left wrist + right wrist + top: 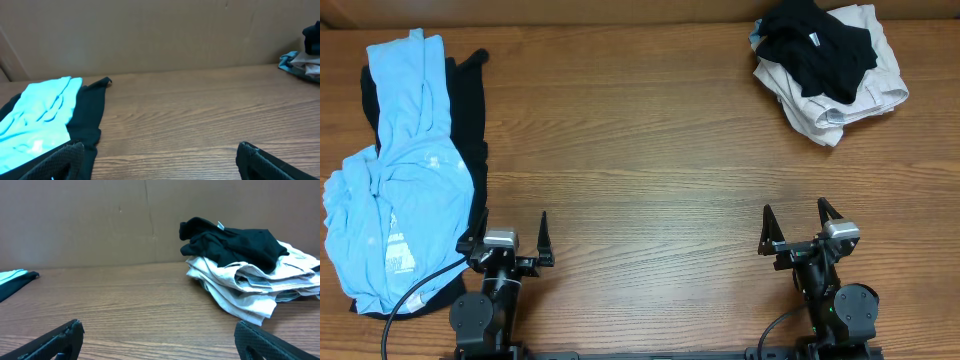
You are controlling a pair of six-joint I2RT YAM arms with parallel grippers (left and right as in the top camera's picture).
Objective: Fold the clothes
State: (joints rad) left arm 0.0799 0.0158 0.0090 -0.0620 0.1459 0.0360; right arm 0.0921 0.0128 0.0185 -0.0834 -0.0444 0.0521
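A crumpled black T-shirt (817,47) with a small white neck label lies on top of beige-white trousers (855,95) at the far right of the table; it also shows in the right wrist view (235,245). My right gripper (801,222) is open and empty near the front edge, well short of that pile. My left gripper (510,235) is open and empty near the front left. A second black garment (470,120) lies flat at the left under a light blue printed shirt (405,170); its edge shows in the left wrist view (90,112).
A brown cardboard wall (150,35) stands behind the wooden table (640,150). The light blue shirt reaches close to my left gripper's left finger. The trousers pile shows in the right wrist view (250,287).
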